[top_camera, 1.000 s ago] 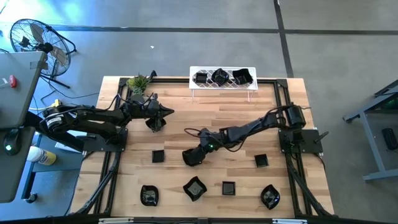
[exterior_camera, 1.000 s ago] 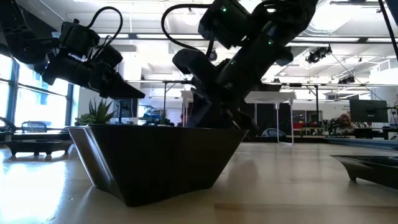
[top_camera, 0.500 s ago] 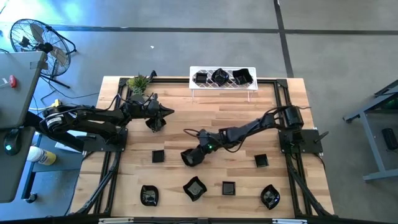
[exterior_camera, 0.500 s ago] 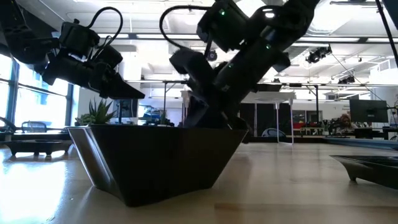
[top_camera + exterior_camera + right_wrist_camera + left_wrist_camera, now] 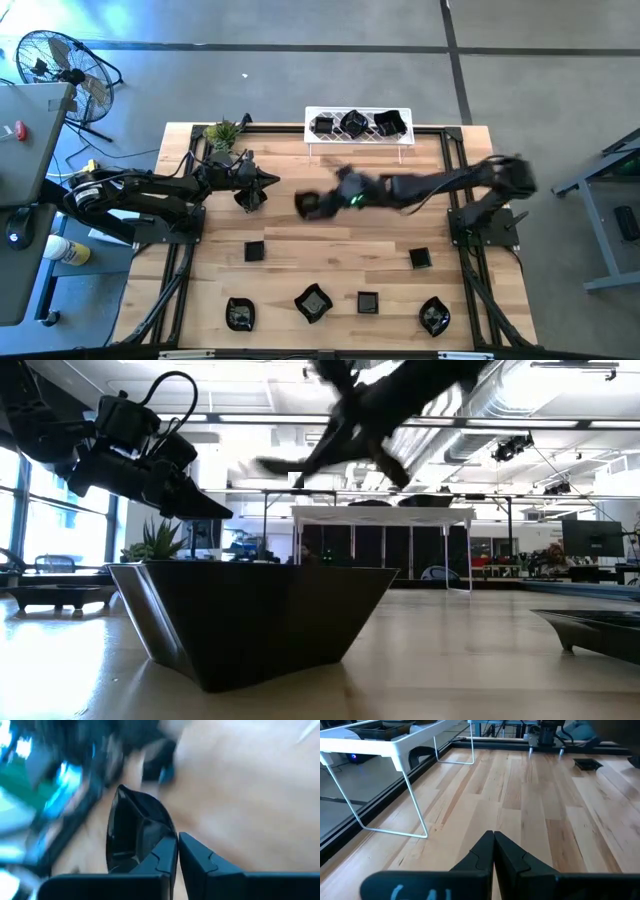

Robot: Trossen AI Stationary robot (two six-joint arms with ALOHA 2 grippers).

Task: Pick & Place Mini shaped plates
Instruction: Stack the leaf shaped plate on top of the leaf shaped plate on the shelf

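A white wire rack (image 5: 358, 138) stands at the far edge of the wooden table (image 5: 300, 230). A small green plant (image 5: 221, 132) sits at the table's far left corner, well left of the rack. Beyond that corner a fan (image 5: 58, 62) stands on the grey floor, and a yellow-capped bottle (image 5: 66, 250) lies off the table's left side.

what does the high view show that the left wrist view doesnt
Only the high view: the right gripper carrying a small black plate over mid-table, three plates in the white rack, six more plates on the table's near half, the plant and a fan.
Only the left wrist view: the left gripper close up, fingers shut on nothing, and the rack's wire legs.
Both: the wooden table, the rack, and the plate near the right arm's base.
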